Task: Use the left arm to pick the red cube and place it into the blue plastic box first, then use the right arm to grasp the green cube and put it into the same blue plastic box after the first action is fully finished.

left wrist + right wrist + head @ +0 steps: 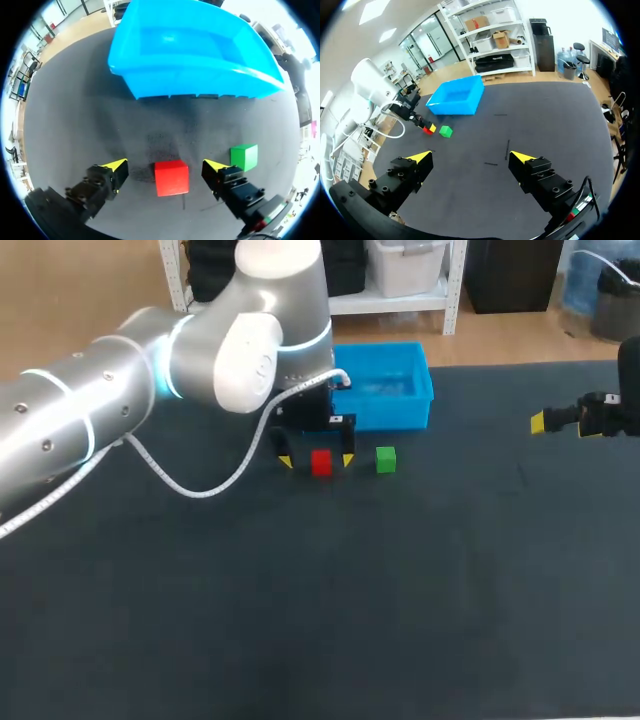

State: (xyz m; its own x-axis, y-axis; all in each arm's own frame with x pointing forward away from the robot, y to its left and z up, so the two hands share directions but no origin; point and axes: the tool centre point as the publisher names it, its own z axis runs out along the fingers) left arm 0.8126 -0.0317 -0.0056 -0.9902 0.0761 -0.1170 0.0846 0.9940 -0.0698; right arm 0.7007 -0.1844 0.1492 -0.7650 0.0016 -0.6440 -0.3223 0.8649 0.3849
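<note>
Straddling the red cube (171,177) just before the blue plastic box (200,80), the released left gripper (165,166) risks skewing it toward the green cube (244,156) if it closes off-centre, while the right gripper (470,157) hangs released, well away from the box.

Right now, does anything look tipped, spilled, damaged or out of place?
Nothing stands out. The red cube sits flat between the open fingers of the left gripper; the green cube rests beside it; the blue plastic box stands upright and empty beyond them. The right gripper is open, well away.
</note>
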